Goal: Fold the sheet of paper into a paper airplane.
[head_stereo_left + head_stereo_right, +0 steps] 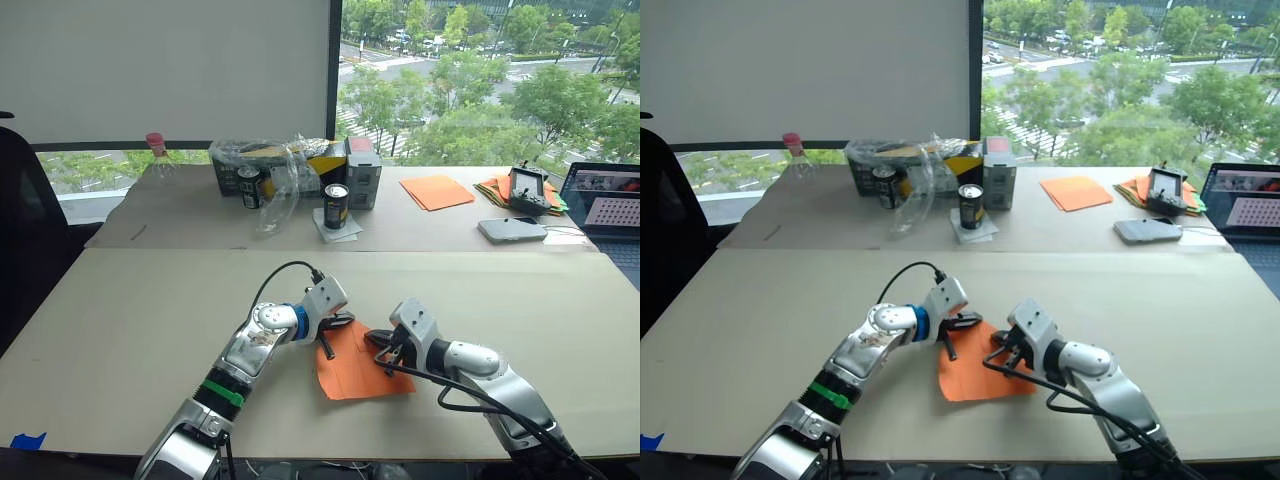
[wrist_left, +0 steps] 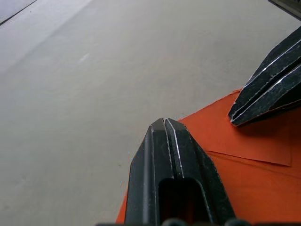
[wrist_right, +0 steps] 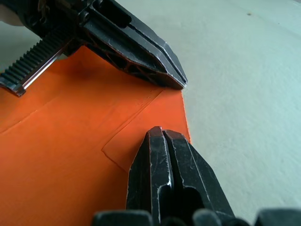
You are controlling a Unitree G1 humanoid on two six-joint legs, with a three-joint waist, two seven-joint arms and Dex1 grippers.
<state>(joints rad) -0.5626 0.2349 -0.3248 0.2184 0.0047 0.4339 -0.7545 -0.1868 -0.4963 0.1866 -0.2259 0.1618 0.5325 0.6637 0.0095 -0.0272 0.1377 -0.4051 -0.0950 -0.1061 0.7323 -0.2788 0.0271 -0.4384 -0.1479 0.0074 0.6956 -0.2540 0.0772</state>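
Paper sheet [image 1: 362,368] lies flat on the surface [image 1: 120,330], both end effectors, left [image 1: 338,322] and right [image 1: 381,339], pressed together at its far edge.

**Head count on the bench**

One creased sheet of paper [image 1: 362,368] lies at the near edge, and two grippers sit on it: the left gripper [image 1: 340,322] and the right gripper [image 1: 381,340], two black fingers apiece, so four fingers in all. Moving to the back: two dark cans, one can [image 1: 249,186] by the box and a second can [image 1: 336,206] on a white napkin [image 1: 338,228]. One wrapped box [image 1: 285,165], one small grey carton [image 1: 363,172], one bottle [image 1: 158,155] with a red cap. One plain orange sheet [image 1: 436,191], one multicoloured paper pile [image 1: 499,189], one handheld controller [image 1: 527,188], one flat grey device [image 1: 512,230], one laptop [image 1: 604,208].
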